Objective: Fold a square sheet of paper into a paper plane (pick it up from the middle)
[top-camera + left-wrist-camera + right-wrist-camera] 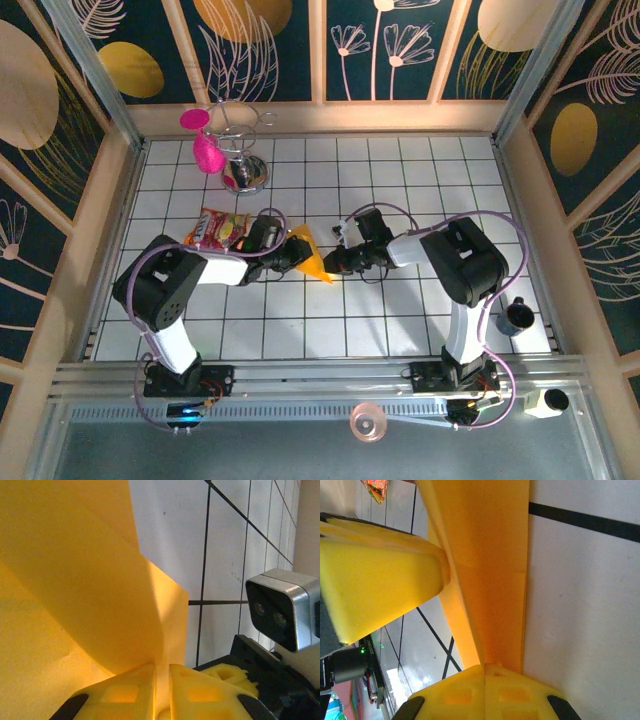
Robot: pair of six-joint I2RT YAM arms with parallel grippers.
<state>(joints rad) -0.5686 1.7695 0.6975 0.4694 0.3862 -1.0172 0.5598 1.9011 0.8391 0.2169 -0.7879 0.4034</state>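
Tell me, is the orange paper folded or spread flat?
Folded: the paper shows overlapping creased layers tapering to a point, pinched by the right hand, with the left hand closing on it.

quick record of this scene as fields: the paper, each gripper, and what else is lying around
paper plane: orange-yellow, part-folded, pointed, in the middle of the table
left gripper: closing on the paper plane
right gripper: shut on the paper plane, facing the left gripper
snack packet: beside the left arm
mug: near the table's right edge
metal stand: far left, pink item next to it
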